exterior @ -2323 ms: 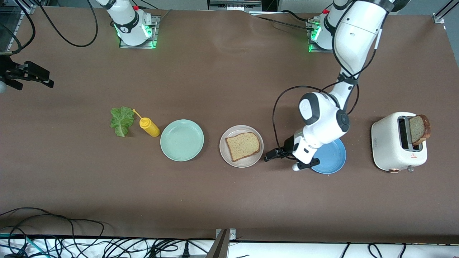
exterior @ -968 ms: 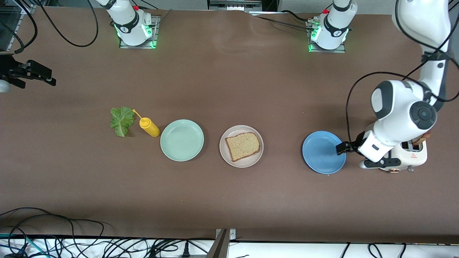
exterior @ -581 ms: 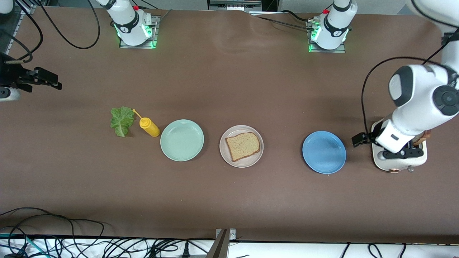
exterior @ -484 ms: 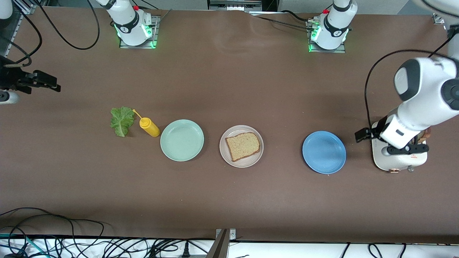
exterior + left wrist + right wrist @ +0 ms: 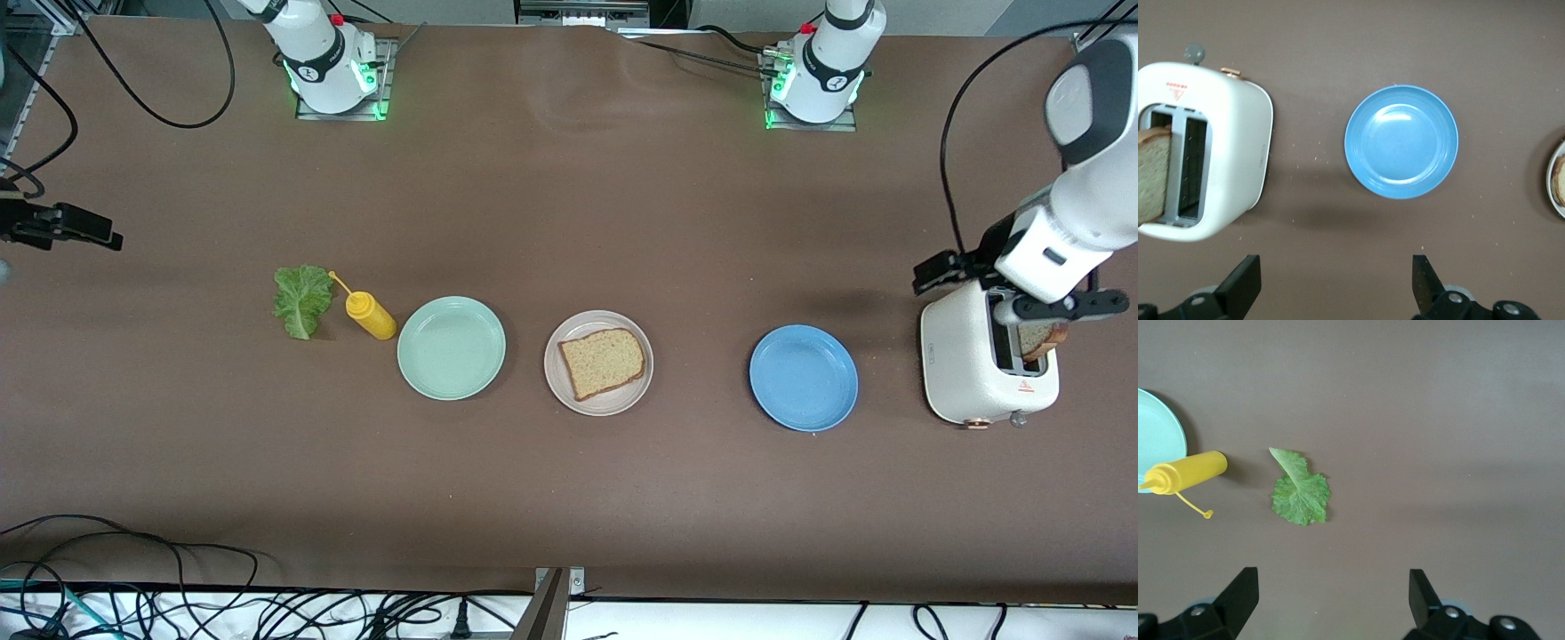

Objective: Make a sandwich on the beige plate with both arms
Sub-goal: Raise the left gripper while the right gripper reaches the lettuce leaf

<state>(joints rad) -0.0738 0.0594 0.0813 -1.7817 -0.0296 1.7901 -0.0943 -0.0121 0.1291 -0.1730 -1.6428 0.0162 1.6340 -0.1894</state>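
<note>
Both grippers open and empty, one up over each end of the table.

The left gripper (image 5: 1335,287), fingers spread wide, hangs over the white toaster (image 5: 973,364), where a bread slice (image 5: 1038,338) stands in a slot; the blue plate (image 5: 804,378) lies beside it. The right gripper (image 5: 1331,603), equally wide, is over bare table near the lettuce leaf (image 5: 302,300); the yellow squeeze bottle (image 5: 369,314) lies between leaf and mint-green plate (image 5: 451,348). The beige plate (image 5: 558,380), mid-table, carries another bread slice (image 5: 603,362).

Row from right arm's end: lettuce (image 5: 302,300), bottle (image 5: 369,315), plate (image 5: 451,348), plate with bread (image 5: 603,362), third plate (image 5: 803,378), toaster (image 5: 973,369) holding a slice (image 5: 1038,339).
</note>
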